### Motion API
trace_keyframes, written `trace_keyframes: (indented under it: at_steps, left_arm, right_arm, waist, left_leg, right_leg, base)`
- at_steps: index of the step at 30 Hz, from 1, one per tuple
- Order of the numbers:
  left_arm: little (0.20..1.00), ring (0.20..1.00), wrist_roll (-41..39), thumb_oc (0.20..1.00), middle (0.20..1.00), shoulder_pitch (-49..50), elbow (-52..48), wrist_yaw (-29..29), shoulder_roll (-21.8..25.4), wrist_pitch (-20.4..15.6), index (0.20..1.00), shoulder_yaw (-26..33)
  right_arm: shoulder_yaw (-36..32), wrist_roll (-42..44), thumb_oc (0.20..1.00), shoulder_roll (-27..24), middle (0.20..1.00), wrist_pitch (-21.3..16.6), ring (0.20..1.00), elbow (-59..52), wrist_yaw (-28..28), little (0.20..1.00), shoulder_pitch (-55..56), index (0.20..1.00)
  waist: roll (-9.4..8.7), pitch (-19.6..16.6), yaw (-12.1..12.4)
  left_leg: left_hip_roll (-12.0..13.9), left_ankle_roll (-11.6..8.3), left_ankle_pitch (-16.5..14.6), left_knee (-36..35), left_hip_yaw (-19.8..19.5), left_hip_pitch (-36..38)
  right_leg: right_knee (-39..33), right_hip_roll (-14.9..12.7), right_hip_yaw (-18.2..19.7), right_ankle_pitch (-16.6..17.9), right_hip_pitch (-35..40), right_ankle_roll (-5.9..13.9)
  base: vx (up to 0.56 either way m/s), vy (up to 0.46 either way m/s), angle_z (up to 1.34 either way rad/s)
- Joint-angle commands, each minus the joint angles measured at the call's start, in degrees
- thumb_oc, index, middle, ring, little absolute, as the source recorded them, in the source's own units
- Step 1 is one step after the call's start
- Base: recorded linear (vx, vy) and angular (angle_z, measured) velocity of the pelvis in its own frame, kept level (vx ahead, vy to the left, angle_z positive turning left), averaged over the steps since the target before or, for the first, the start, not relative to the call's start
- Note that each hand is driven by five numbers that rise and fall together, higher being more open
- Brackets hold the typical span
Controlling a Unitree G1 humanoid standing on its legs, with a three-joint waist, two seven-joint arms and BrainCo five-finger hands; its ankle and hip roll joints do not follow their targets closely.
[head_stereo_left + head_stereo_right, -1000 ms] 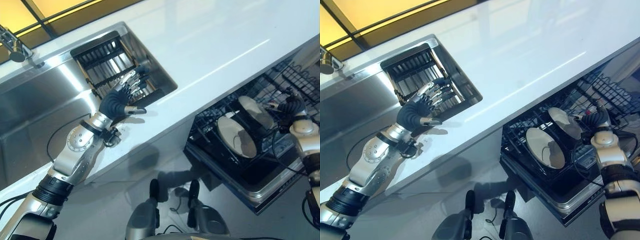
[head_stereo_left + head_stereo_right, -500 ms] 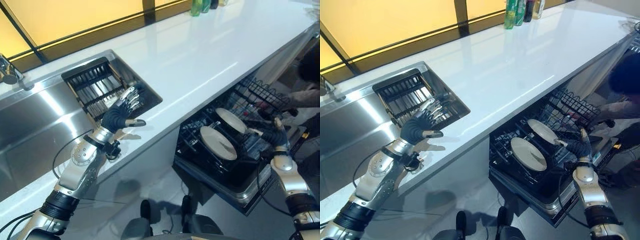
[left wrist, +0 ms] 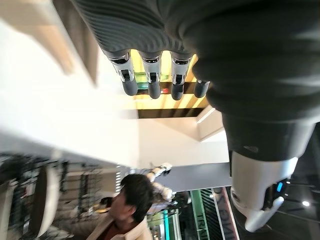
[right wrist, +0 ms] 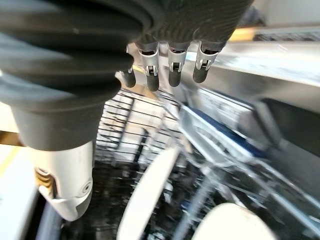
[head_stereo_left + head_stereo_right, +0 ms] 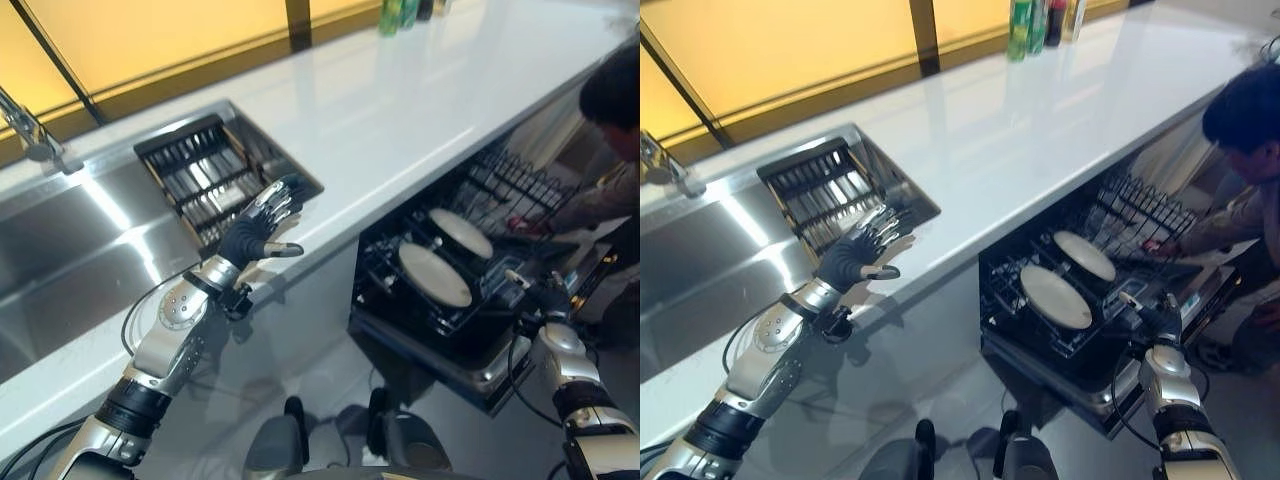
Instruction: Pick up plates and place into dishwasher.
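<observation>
Two white plates stand on edge in the pulled-out dishwasher rack [image 5: 1110, 255], the nearer plate [image 5: 1054, 296] and the farther plate [image 5: 1085, 255] one behind the other, both just ahead of the right hand [image 5: 1160, 318], which hangs over the rack's near corner without touching either. That hand's fingers [image 4: 172, 67] are straight and relaxed in its wrist view, holding nothing, with the plates' rims below them. The left hand [image 5: 855, 258] is well apart from the plates, poised over the white counter [image 5: 1020, 130] edge beside the sink [image 5: 710, 270]; its fingers are spread and extended, thumb out, empty. Just beyond its fingertips a dark slotted drying rack [image 5: 830, 195] sits in the sink's end. Past the right hand, at the far side of the dishwasher rack, a person [image 5: 1250, 140] leans in with a hand on the wire basket. Bottles [image 5: 1040, 20] stand at the counter's far end.
</observation>
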Motion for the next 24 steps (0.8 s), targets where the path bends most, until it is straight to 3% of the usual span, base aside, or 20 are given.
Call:
trace_keyframes:
  at_steps: [1,5,12,24]
  left_arm:
    - [1.0,1.0,0.08,1.0,1.0,-2.01,-1.48,1.37,-0.05,-3.0,1.0,-0.67]
    - [1.0,1.0,-0.61,1.0,1.0,-2.57,-1.06,1.64,0.18,-3.51,1.0,-0.85]
    - [1.0,1.0,-1.71,1.0,1.0,-3.35,-0.98,1.48,0.94,-3.64,1.0,-1.02]
    - [1.0,1.0,-2.45,1.0,1.0,-4.73,-1.68,1.45,1.29,-1.81,1.0,-1.67]
  right_arm:
    - [2.08,1.47,1.0,-2.52,1.0,-3.48,1.0,0.14,1.61,1.0,-5.63,1.0]
    - [2.77,0.62,1.0,-3.02,1.0,-3.37,1.0,2.65,2.83,1.0,-8.04,1.0]
    - [4.35,1.96,1.0,-3.59,1.0,-0.66,1.0,8.48,6.73,1.0,-11.54,1.0]
    - [0.81,19.33,1.0,-2.21,1.0,6.54,1.0,18.63,13.04,1.0,-14.64,1.0]
  waist:
    - [0.78,1.78,2.06]
    - [1.21,3.08,2.41]
    - [1.88,4.21,3.15]
    - [2.76,4.58,4.27]
  left_leg:
    - [-3.14,4.96,-12.74,16.59,1.51,-4.98]
    - [-3.47,5.56,-14.64,21.39,0.79,-7.76]
    - [-4.25,6.04,-14.96,24.46,-0.05,-10.65]
    - [-4.93,6.28,-15.42,26.04,-0.93,-11.79]
  right_leg:
    - [16.44,-3.39,0.14,-11.85,-1.82,-1.04]
    - [21.47,-4.14,0.8,-13.81,-4.64,-1.52]
    - [25.25,-4.62,1.16,-14.85,-7.69,-2.16]
    - [28.05,-4.8,0.85,-16.0,-9.28,-2.82]
  base:
    - [-0.09,0.024,0.17]
    - [-0.05,0.009,0.18]
    - [-0.01,0.0,0.0]
    - [0.01,-0.006,0.0]
